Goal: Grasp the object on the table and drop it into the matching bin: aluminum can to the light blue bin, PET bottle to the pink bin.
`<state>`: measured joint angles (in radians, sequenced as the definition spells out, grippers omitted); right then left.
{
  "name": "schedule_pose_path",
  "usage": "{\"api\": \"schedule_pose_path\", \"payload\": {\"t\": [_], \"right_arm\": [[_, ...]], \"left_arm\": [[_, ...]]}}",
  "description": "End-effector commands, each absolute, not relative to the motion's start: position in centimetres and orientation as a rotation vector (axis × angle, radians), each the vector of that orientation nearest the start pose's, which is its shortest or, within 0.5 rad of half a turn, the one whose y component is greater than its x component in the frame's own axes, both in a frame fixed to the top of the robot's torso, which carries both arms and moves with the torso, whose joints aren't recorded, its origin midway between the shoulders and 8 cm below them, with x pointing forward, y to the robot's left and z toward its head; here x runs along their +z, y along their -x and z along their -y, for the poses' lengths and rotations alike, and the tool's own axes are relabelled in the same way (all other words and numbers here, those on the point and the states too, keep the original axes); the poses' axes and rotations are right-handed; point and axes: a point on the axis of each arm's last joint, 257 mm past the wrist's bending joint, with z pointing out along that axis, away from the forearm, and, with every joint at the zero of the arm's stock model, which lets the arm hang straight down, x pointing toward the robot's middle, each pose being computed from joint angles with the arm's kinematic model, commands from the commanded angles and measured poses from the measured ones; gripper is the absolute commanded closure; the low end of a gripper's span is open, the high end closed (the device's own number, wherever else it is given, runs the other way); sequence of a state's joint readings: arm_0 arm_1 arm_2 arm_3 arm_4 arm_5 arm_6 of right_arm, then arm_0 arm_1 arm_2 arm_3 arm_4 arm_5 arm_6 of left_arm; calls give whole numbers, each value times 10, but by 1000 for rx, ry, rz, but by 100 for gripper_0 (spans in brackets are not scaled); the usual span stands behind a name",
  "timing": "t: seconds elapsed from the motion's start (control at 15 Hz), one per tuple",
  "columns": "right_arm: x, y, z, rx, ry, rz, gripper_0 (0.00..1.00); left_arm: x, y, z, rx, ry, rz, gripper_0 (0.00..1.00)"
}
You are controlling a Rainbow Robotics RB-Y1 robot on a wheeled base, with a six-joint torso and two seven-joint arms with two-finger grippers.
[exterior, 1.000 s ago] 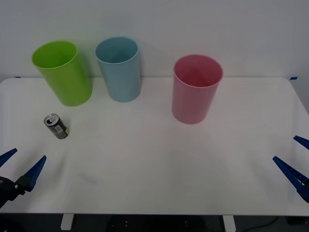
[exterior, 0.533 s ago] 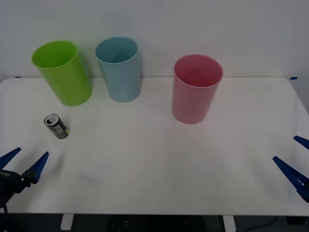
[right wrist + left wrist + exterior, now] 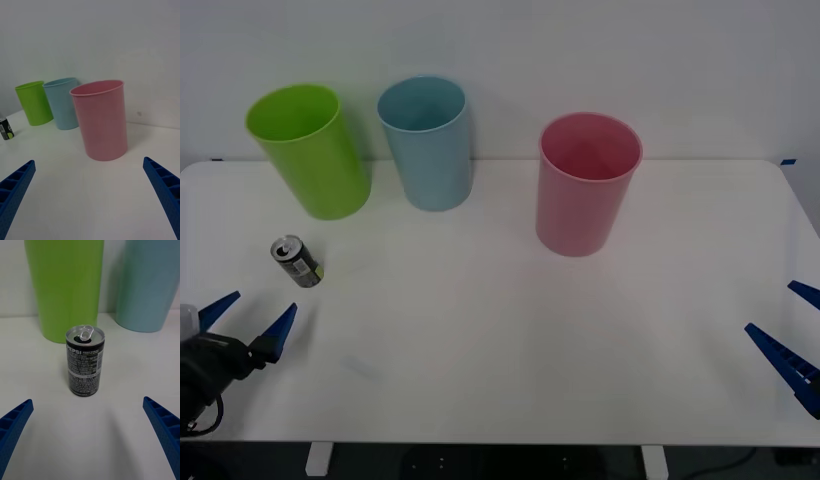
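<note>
Left gripper w/ fingers spread wide sits just short of the can, upright on the table near the green bin; off-centre approach could tip it; right gripper parked, also spread.

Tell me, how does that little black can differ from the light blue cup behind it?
The aluminum can is black with a silver top; the light blue bin is one plain pale colour. The can is far smaller than the bin. The can's top is closed apart from its drinking hole; the bin's round rim is wide open. Both stand upright on the table.
</note>
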<state>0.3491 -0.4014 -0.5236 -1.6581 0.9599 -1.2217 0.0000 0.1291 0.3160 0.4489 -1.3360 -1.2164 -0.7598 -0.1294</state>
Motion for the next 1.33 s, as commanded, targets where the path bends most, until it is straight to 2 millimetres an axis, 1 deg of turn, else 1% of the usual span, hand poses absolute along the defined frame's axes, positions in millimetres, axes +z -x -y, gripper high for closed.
{"api": "schedule_pose_path", "payload": {"t": [0.07,0.47,0.73,0.87,1.2,1.33], "right_arm": [[-169,-342,330,567,465,-1441,0],[-169,-342,330,567,465,-1441,0],[-169,-342,330,567,465,-1441,0],[-169,-342,330,567,465,-1441,0],[-169,-342,330,567,465,-1441,0],[-169,-342,330,567,465,-1441,0]], "left_arm": [[-297,-459,-397,-174,-169,-1703,0],[-305,-488,-391,-175,-143,-1712,0],[-306,-511,-386,-180,-127,-1714,0],[-306,-522,-384,-153,-113,-1720,0],[-308,-538,-374,-158,-85,-1720,0],[-310,-544,-373,-156,-77,-1726,0]]}}
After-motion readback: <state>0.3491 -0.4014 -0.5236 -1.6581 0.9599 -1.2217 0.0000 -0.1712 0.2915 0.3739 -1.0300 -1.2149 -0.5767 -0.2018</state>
